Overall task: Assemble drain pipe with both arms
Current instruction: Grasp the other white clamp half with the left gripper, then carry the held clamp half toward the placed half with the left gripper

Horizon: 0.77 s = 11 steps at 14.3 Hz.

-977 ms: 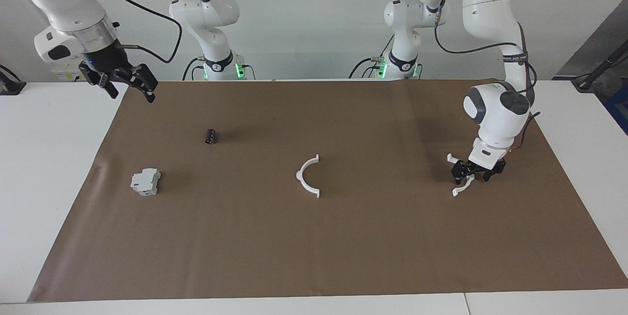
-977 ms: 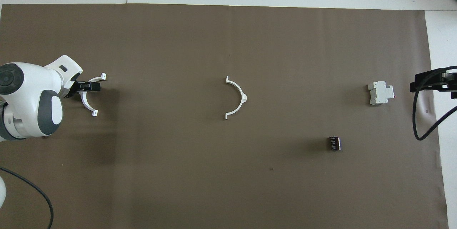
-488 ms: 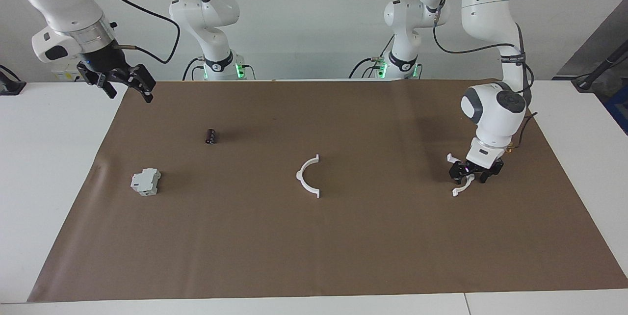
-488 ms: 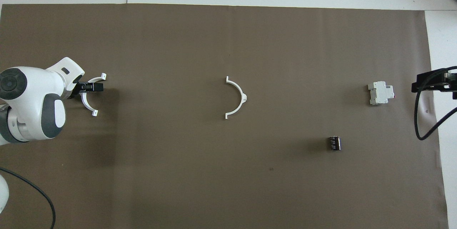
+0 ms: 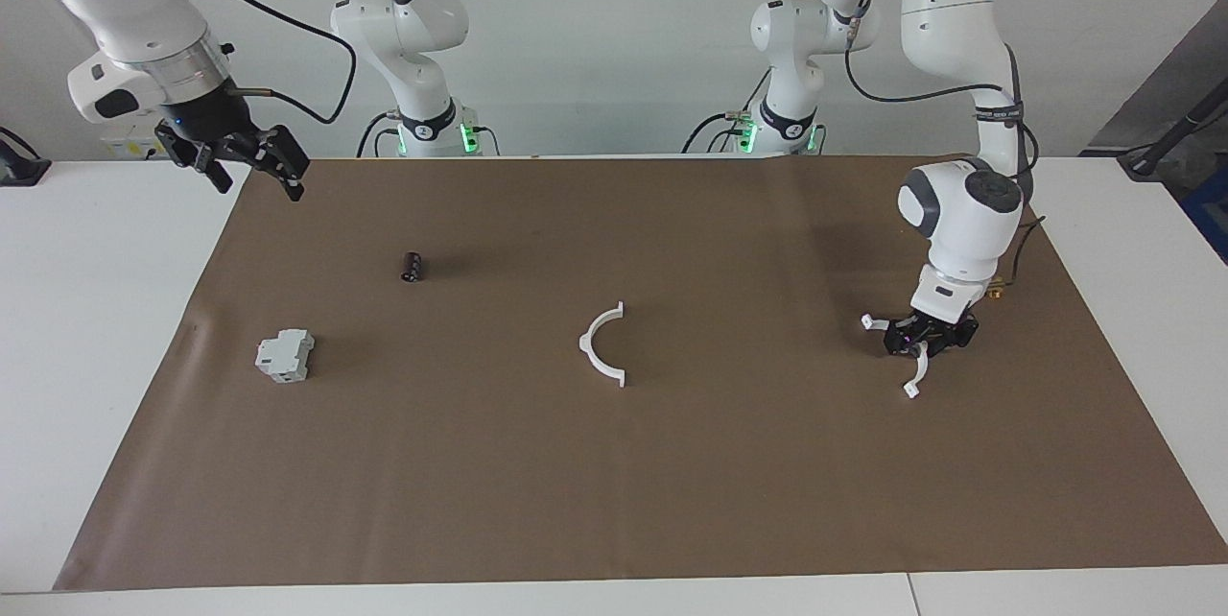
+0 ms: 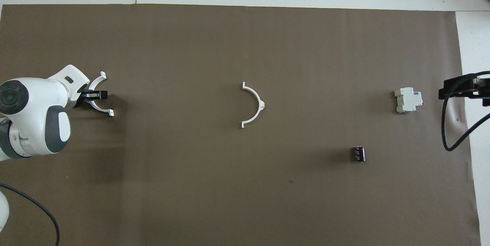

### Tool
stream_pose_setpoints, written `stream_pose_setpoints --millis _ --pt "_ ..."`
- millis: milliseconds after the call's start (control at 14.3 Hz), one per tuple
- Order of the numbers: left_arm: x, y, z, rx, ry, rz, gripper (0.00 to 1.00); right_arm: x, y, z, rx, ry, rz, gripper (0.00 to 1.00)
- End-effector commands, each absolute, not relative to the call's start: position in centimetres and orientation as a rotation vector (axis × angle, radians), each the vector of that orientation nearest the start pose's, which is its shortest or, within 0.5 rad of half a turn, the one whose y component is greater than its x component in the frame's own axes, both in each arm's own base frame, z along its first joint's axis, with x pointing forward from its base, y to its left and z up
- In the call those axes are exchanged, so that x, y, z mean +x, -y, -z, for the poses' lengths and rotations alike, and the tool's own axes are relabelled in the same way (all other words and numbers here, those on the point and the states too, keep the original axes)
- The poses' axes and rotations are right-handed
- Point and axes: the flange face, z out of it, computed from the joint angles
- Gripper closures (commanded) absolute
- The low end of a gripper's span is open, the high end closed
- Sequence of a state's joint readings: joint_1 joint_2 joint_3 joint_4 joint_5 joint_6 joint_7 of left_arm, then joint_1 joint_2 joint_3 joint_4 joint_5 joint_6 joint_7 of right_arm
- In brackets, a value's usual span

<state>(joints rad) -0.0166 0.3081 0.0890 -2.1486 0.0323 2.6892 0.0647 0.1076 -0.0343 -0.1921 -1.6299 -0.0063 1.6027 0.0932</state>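
Desk point(image 5: 115, 309) is white, covered by a brown paper sheet point(image 5: 672, 482); pale wall at the robots' end. Left end effector point(image 5: 929, 336) is down at the sheet near the left arm's end, pinching one white half-ring point(image 6: 100, 100). Overhead view shows its fingers beside the wrist; facing view shows the grip. Right end effector point(image 5: 251, 163) hangs spread over the sheet's corner at the right arm's end, waiting. Second half-ring point(image 5: 604, 345) lies mid-sheet. Grey-white block point(image 5: 285, 355) and small dark cylinder point(image 5: 413, 266) lie toward the right arm's end.
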Motion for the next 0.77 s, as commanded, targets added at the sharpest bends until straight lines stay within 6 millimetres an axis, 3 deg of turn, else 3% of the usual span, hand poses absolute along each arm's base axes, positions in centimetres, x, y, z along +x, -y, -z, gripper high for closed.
stream_pose_setpoints --millis 0,140,419,558,698 --pt "58.2 -3.8 -27.7 -3.064 -0.045 0.348 1.00 53.7 4.9 -61.8 -3.118 -0.251 -0.001 0.00" --pt "58.8 -3.0 -29.0 -3.072 0.009 0.352 1.00 53.7 4.9 -61.8 -3.118 -0.251 0.001 0.00" --pt "60.3 2.6 -33.8 -3.101 0.156 0.229 1.00 53.7 4.9 -61.8 -3.118 -0.251 0.001 0.00" --pt "60.0 3.1 -35.3 -3.103 0.181 0.213 1.00 53.7 4.9 -61.8 -3.118 -0.251 0.001 0.00" --pt "59.6 5.1 -35.2 -3.107 0.188 0.181 1.00 53.7 4.9 -61.8 -3.118 -0.251 0.001 0.00"
